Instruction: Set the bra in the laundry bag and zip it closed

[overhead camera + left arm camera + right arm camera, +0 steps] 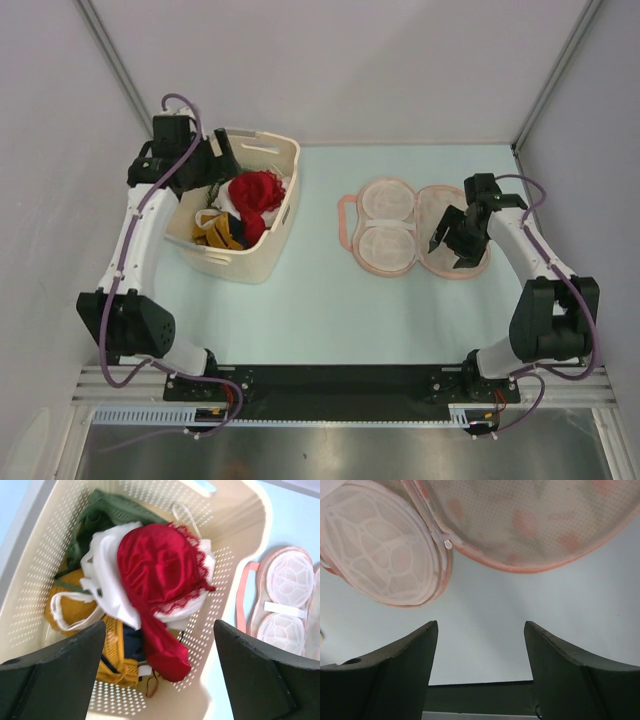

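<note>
Left gripper (222,152) hangs over the far end of the cream basket (272,252) with its jaws spread wide and nothing between them. In the left wrist view the two dark fingers (60,675) frame the heap of clothes from above. The bra (257,190), deep red with a lacy edge, lies on top of that heap inside the basket. It sits directly below the open left gripper (160,645) but is not touched by it. One cup faces up and a satin band trails down toward the near wall (240,565). Under and beside the bra (160,570) lie a white garment (107,565), a green one (110,515) and a yellow one (70,615). Right gripper (450,250) is also wide and empty, poised low over the right half of the laundry bag (385,245), well apart from the basket. The bag lies spread flat on the pale table (320,300) to the right of the basket. Its two white mesh domes are on the left and the leaf-printed half is on the right. From the right wrist, the bag (535,520) fills the top of the view, a small zip pull (448,544) shows between its halves, and bare table (485,595) lies beneath the right gripper (480,630).
</note>
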Robot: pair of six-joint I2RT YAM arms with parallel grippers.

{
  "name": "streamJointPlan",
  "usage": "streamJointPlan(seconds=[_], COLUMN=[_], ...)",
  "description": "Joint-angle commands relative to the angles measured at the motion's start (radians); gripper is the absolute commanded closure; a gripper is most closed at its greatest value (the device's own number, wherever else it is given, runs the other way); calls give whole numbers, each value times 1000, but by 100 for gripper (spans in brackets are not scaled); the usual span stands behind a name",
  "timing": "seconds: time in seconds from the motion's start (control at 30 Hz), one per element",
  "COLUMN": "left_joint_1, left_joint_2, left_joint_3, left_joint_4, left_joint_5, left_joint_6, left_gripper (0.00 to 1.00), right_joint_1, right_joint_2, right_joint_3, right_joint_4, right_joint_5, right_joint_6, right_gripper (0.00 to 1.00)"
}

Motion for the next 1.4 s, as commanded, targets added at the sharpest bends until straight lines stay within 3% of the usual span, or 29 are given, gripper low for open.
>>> streamJointPlan(seconds=[0.0,0.2,0.5,0.6,0.63,0.7,0.9,1.0,1.13,1.37], left_joint_1=[65,54,31,31,31,29,17,16,-7,-294], left_joint_2=[19,129,315,371,383,354,112,-25,-172,-178], left_joint_3=[-81,-120,-57,-11,4,41,172,167,146,380], left_joint_4=[36,108,116,70,31,12,-91,-100,-48,-113], left_joint_5=[192,338,126,119,119,102,-41,-16,127,153], left_joint_6=[51,-14,-119,-114,-107,-96,-62,-96,-140,-120], left_gripper=[7,10,37,53,76,99,100,100,100,100], right_joint_1=[19,45,77,80,82,86,111,131,163,191], right_joint_2=[71,182,255,237,229,208,136,101,29,-91], right_joint_3=[72,129,215,212,209,208,188,179,180,188], right_joint_4=[42,56,54,53,51,44,34,28,13,-28], right_joint_5=[-58,-79,-92,-86,-84,-75,-59,-59,-55,-58], right_joint_6=[6,22,43,49,51,52,63,66,69,74], right_gripper=[25,25,25,25,25,25,25,25,25,25])
